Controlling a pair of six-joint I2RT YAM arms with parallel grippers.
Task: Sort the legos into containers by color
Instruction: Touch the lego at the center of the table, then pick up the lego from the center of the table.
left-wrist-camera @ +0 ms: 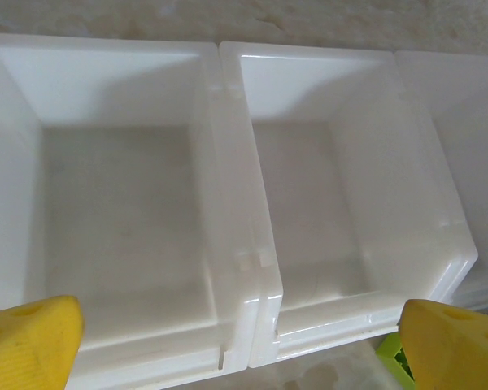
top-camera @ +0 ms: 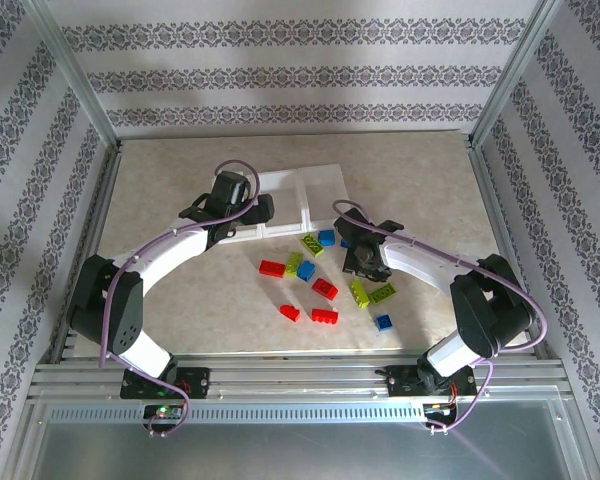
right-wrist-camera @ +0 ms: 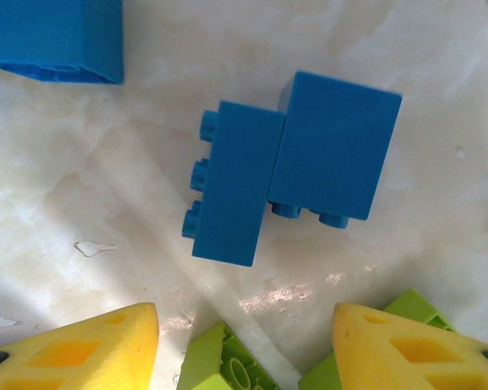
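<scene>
The legos lie scattered on the table in front of the containers (top-camera: 320,176), among them a red brick (top-camera: 271,267), a lime green brick (top-camera: 360,293) and a blue brick (top-camera: 383,322). My left gripper (top-camera: 230,210) hangs open over the near wall of the white containers (left-wrist-camera: 260,276), its yellow fingertips (left-wrist-camera: 28,341) wide apart with nothing between them. My right gripper (top-camera: 358,262) is low over the table and open. Two touching blue bricks (right-wrist-camera: 236,191) lie just ahead of the right gripper (right-wrist-camera: 248,353). A lime green brick (right-wrist-camera: 220,366) lies between its fingertips (right-wrist-camera: 81,349), untouched.
Both bins seen from the left wrist are bare inside. A second green brick (right-wrist-camera: 407,313) sits under the right finger's edge, and another blue brick (right-wrist-camera: 57,36) lies at the far left. Metal frame posts and patterned walls enclose the table (top-camera: 430,190).
</scene>
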